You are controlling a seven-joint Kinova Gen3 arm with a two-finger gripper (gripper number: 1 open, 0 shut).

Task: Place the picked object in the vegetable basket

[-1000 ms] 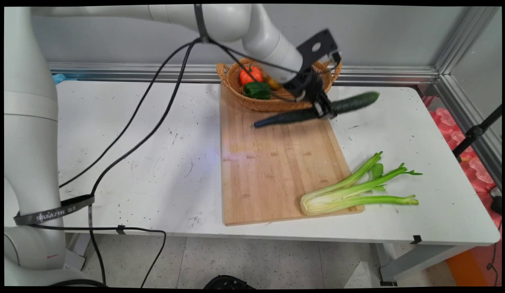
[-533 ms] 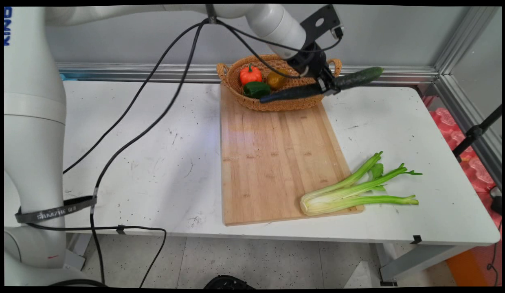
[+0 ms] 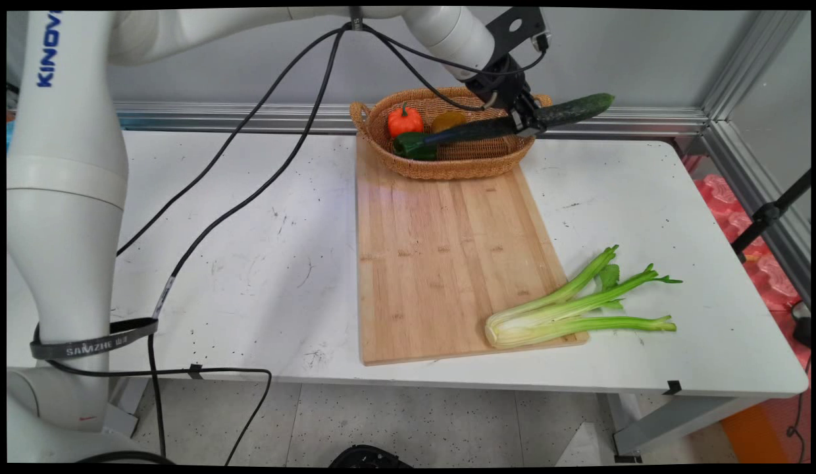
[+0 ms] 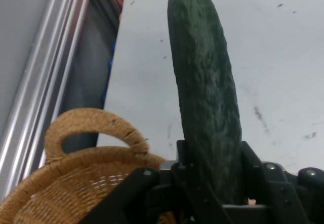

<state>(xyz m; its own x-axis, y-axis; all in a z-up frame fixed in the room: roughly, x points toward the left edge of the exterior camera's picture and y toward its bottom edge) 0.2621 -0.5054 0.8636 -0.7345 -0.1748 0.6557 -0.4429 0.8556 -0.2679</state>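
White table [image 3: 250,217], grey wall behind. Gripper [image 3: 523,118] clamped on long cucumber [image 3: 507,124], held in air, tilted, over wicker basket [image 3: 447,168] at table's far edge. Basket holds orange pepper [image 3: 405,120], green pepper [image 3: 413,145]. Cutting board [image 3: 441,263] in front, celery [image 3: 572,306] on its near right corner.

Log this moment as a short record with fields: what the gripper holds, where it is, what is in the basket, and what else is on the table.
gripper: gripper shut on the cucumber, gripping it near its middle
cucumber pose: tilted, held in the air above the basket, one end over the basket, the other past its right handle
basket contents: orange pepper, green pepper, a yellowish item partly hidden
basket place: far end of the cutting board
celery: celery lying at the board's near right corner, stalks out over the table
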